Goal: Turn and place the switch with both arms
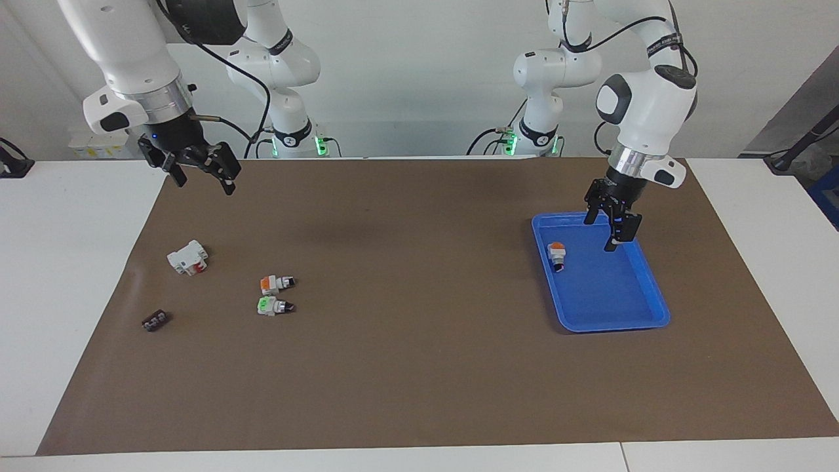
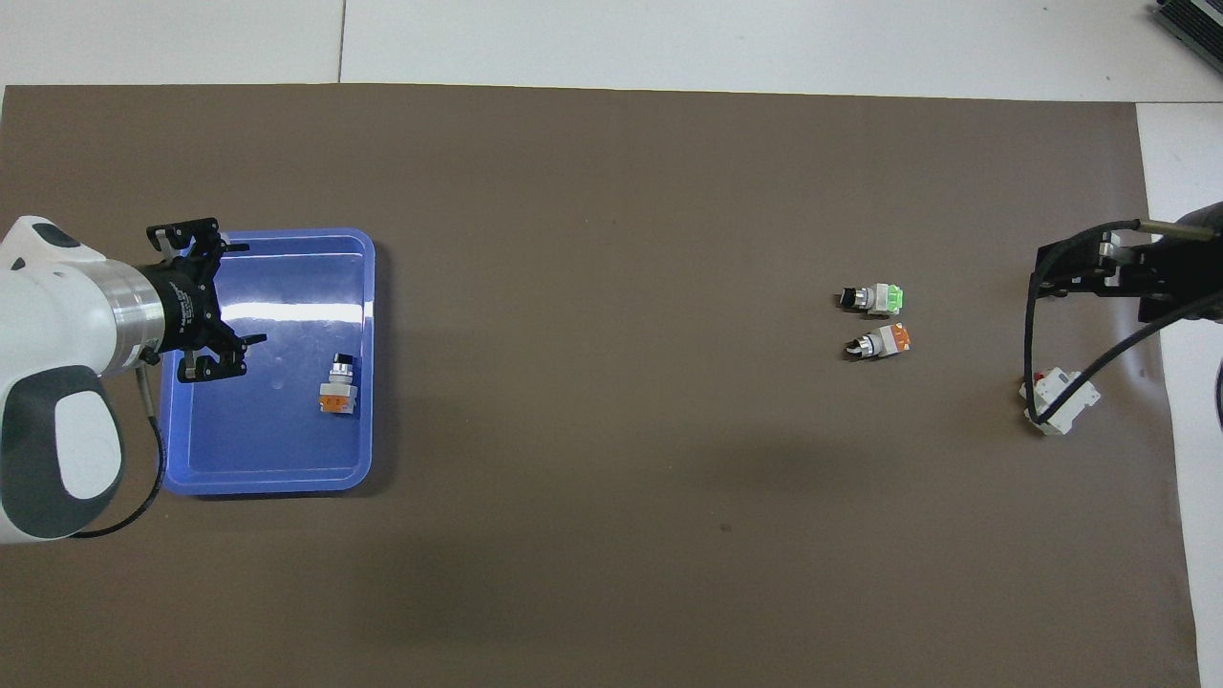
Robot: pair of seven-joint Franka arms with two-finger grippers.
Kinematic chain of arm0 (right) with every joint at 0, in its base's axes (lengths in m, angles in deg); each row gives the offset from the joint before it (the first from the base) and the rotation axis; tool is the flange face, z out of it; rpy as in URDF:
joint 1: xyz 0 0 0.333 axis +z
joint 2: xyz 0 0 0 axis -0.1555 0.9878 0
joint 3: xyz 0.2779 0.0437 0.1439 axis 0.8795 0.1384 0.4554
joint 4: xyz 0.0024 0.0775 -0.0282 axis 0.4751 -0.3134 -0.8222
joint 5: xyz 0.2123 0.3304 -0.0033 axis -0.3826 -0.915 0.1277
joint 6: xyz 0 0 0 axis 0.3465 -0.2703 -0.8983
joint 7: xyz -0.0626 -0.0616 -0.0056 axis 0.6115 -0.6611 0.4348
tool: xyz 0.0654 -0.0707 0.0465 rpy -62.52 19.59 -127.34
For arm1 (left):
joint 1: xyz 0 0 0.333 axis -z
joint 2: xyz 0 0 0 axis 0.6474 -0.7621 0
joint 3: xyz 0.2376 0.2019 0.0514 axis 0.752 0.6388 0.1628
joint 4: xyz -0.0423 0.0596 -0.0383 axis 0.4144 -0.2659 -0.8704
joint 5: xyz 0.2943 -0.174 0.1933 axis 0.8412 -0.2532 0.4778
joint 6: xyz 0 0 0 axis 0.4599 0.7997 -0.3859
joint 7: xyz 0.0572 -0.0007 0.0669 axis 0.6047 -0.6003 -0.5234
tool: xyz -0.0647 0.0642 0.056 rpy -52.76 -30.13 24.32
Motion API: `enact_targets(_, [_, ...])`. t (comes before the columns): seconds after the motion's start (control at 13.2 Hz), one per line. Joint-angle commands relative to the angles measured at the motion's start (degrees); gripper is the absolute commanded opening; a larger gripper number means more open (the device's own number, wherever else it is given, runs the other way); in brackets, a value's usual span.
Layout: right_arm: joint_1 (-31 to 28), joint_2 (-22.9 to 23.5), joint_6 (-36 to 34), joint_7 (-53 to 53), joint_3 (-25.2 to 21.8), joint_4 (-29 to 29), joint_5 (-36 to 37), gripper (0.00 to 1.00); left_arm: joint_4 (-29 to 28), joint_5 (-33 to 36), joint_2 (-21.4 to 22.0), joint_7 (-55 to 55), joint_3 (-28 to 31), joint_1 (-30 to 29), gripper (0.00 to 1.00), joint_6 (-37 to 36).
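The switch (image 1: 556, 254) lies loose in the blue tray (image 1: 613, 326), orange face up and black tip pointing away from the robots, by the tray wall toward the right arm's end. In the overhead view the switch (image 2: 337, 384) rests apart from any finger. My left gripper (image 1: 604, 231) hangs open and empty over the tray, and from above the left gripper (image 2: 246, 294) covers the tray's wall toward the left arm's end. My right gripper (image 1: 204, 185) hangs open and empty over the mat's edge at the right arm's end, and shows partly as the right gripper (image 2: 1051, 277) in the overhead view.
Two more small switches lie side by side on the brown mat: a green-ended one (image 1: 272, 306) and an orange-ended one (image 1: 275, 283). A white block with a red part (image 1: 187, 257) and a flat black piece (image 1: 155, 320) lie toward the right arm's end.
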Motion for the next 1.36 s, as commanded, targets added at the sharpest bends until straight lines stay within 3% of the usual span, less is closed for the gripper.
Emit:
enact_targets(0.0, [-2.16,-0.2,-0.87,-1.33,0.27,-0.01,-3.51,1.0,1.72,1.03,-0.94,-2.68,0.19,-0.42,1.0,0.44])
enact_targets(0.3, [-1.91,-0.55,-0.87,-1.5,0.97,-0.1,-2.56,1.0,1.02,1.12,-0.23,-22.5,0.1,0.37,1.0,-0.35])
enact_targets(0.61, [-1.99,-0.02,-6.3,-1.5,1.24,3.4,-2.03,1.0,1.11,1.04,-0.49,-52.89,0.19,-0.41,1.0,0.36])
enact_targets(0.91, [-2.0,-0.02,-5.53,-1.24,1.15,2.9,-2.03,1.0,1.98,1.03,-0.84,-89.18,0.28,-2.96,1.0,-0.44])
enact_targets(1.06, [-1.82,-0.19,-5.0,-1.24,1.15,2.37,-2.03,1.0,5.13,1.03,-1.63,-99.6,0.36,-4.01,1.0,-1.31])
enact_targets(1.29, [-1.73,-0.28,-4.83,-1.24,1.15,2.37,-2.03,1.0,16.36,3.56,-5.31,-101.31,0.37,-4.37,1.0,-7.44])
